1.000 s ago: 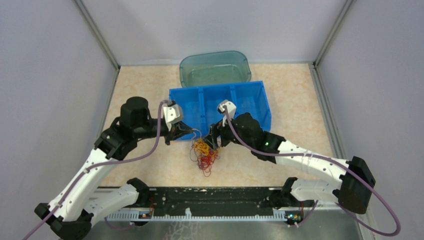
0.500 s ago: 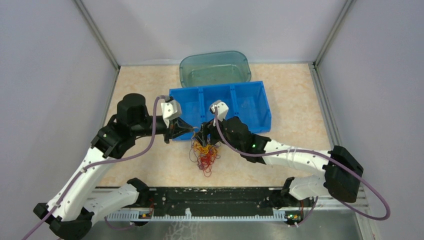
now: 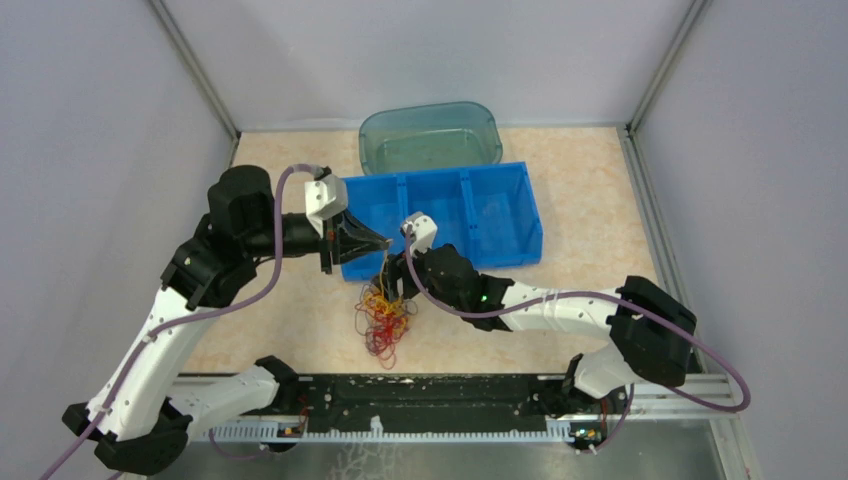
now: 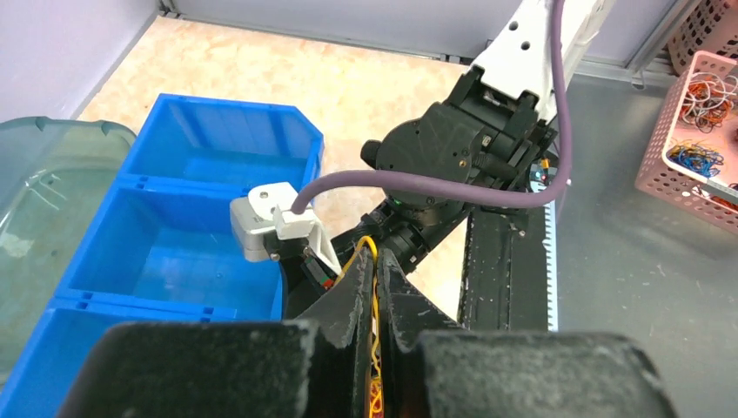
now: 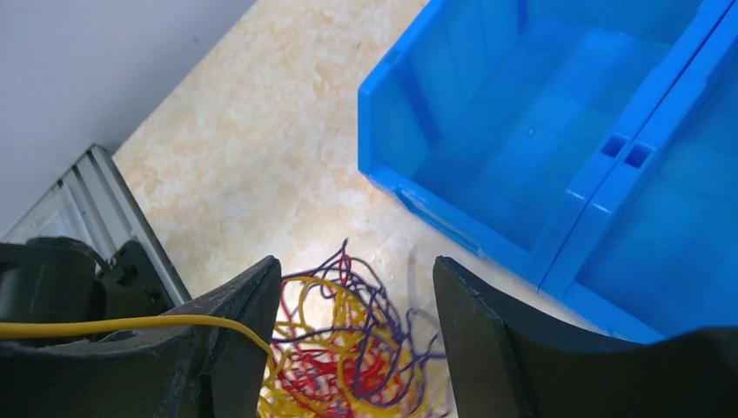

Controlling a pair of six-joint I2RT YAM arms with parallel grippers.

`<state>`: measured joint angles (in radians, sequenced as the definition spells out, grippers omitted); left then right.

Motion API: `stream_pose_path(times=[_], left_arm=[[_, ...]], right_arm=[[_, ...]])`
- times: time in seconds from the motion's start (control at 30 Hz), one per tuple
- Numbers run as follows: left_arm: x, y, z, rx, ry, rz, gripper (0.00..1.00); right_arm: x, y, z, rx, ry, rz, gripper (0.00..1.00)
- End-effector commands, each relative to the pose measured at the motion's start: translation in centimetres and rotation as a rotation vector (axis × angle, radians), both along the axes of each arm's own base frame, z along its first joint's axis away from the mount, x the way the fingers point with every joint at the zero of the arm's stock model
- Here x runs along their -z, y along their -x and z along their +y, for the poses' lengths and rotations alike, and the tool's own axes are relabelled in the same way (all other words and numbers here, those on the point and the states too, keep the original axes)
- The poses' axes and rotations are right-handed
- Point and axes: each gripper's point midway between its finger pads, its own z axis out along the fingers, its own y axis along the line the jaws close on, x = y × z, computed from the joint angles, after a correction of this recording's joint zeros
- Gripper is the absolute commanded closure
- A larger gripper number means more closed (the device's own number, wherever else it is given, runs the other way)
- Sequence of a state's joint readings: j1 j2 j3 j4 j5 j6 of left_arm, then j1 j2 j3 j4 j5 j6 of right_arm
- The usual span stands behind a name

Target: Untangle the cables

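pale grey walls (image 3: 100,150), beige marbled tabletop (image 3: 280,165)

Lab robot cell: grey partition walls (image 3: 100,150), aluminium rail (image 3: 420,428)

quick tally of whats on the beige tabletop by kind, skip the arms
blue plastic three-compartment bin: 1
translucent green plastic tub: 1
tangled clump of yellow, red and purple cables: 1
total: 3
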<state>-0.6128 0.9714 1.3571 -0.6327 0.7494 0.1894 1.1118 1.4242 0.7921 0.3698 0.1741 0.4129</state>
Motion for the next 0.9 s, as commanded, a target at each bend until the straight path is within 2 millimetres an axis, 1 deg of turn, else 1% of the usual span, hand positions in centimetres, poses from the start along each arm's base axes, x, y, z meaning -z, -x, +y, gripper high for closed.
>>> stream_pose_path(times=[0.0, 0.1, 0.13, 0.2, 0.3, 0.4, 0.6, 0.7, 0.77, 0.87], left_arm=[[-4.9, 1.1, -0.2, 0.041, 0.089, -0.057, 0.94], [-7.1, 1.1, -0.3, 0.038, 0.118, -0.087, 0.94], [-8.2, 1.1, -0.2, 0.033, 0.132, -0.108, 0.94], [-9.8, 1.0, -0.1, 0.024, 0.152, -0.131, 0.95], [-12.1, 1.0, 0.0, 0.016, 0.183, -0.173, 0.95], [-14.1, 0.9, 0.2, 0.005, 0.209, -0.218, 0.95], [-17.9, 0.3, 0.9, -0.06, 0.271, -0.335, 0.96], [-20.3, -0.1, 1.6, -0.112, 0.318, -0.419, 0.97], [-21.9, -0.3, 2.2, -0.149, 0.346, -0.463, 0.96], [-23.1, -0.5, 2.4, -0.168, 0.363, -0.488, 0.96]], right_arm=[[1.0, 0.3, -0.3, 0.032, -0.034, 0.009, 0.35], [2.6, 0.7, -0.9, 0.05, -0.009, 0.027, 0.36], [3.1, 0.8, -1.2, 0.056, -0.002, 0.031, 0.36], [4.1, 1.0, -2.0, 0.076, 0.01, 0.043, 0.36], [5.5, 1.2, -3.5, 0.114, 0.031, 0.061, 0.37], [6.4, 1.4, -5.3, 0.151, 0.046, 0.072, 0.37], [7.7, 1.9, -8.9, 0.224, 0.064, 0.088, 0.37], [8.3, 2.3, -10.3, 0.244, 0.07, 0.1, 0.37], [8.5, 2.5, -11.0, 0.256, 0.07, 0.105, 0.37], [8.6, 2.6, -11.9, 0.272, 0.075, 0.106, 0.37]])
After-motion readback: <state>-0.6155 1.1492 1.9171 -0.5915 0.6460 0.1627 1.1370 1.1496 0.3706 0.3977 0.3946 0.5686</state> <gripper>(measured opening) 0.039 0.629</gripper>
